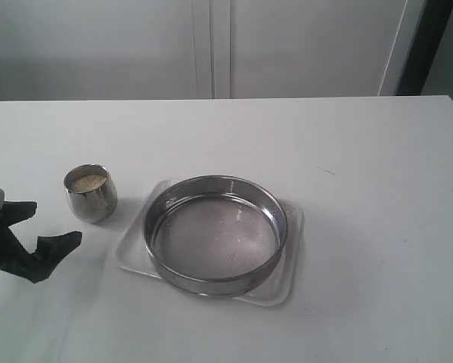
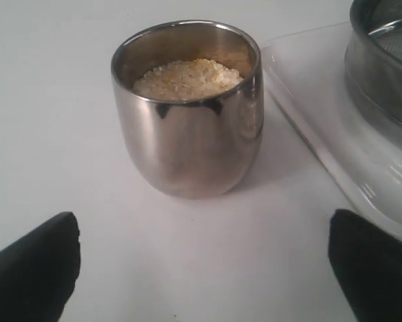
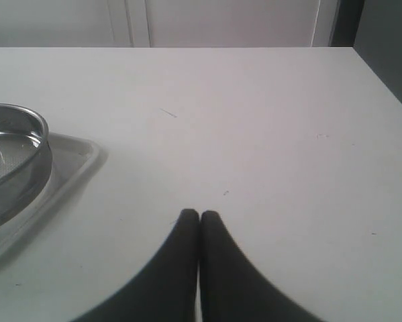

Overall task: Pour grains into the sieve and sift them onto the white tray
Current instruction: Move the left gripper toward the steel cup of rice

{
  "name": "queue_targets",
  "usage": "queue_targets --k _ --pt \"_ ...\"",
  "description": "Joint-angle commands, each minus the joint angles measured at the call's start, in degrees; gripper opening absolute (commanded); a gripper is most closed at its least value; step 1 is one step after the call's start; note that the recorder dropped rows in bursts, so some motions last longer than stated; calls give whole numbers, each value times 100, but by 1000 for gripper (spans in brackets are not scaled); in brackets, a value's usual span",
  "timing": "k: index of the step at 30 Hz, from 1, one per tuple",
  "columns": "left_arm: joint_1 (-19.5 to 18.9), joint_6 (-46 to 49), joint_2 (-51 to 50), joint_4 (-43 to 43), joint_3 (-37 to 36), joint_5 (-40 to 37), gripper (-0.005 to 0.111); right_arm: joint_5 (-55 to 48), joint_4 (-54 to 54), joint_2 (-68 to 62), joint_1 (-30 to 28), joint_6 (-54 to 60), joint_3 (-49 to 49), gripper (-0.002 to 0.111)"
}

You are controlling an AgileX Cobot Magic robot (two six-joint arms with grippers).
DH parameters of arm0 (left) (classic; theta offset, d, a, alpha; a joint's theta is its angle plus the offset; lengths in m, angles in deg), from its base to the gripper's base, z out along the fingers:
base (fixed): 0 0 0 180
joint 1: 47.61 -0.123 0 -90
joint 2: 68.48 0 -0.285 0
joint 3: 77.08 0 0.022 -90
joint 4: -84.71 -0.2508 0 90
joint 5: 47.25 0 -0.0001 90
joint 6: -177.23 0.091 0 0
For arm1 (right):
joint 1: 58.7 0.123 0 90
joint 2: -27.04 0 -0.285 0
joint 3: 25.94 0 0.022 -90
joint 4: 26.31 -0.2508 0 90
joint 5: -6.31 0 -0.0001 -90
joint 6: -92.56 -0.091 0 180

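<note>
Though stationed just short of the steel cup (image 1: 91,194), grasping nothing: at the lower left of the exterior frame, the left gripper (image 1: 56,221), black fingers (image 1: 60,246) spread wide, with open table between them and the cup, neither touching it. Whether resting on the white table (image 1: 362,227) or held just above it, impossible to tell.

On the right wrist camera, the right gripper (image 3: 200,216) clenched, two dark fingertips (image 3: 187,231) pressed together with nothing between them, over bare table well apart from the sieve's edge and the tray's corner.

Up and right of the left gripper, at left of centre, the steel cup upright on the table, rounded and mirror-bright. Inside it, the grains (image 2: 187,78): a pale yellow, sandy heap reaching a little below the rim.

Just beside the cup on its right, near but apart, the white tray (image 1: 132,249), flat on the table across the lower middle of the frame, rounded corners showing. Set on it, within its low rim, the sieve (image 1: 215,240): a wide, shallow steel ring with a fine mesh bottom, covering nearly the whole tray.

Farthest back, along the top of the frame, pale wall panels (image 1: 287,45) behind the table's far edge, with a dark upright strip (image 1: 426,41) at the upper right.
</note>
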Motion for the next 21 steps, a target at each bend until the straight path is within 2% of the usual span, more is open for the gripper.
queue_targets --k 1,7,21 --pt "-1 -41 -6 -49 18 43 105 75 -9 31 4 22 -32 0" --pt "23 -113 -6 -7 101 43 105 75 -9 31 4 22 -32 0" --pt "92 -603 -478 -203 915 43 105 75 -9 31 4 22 -32 0"
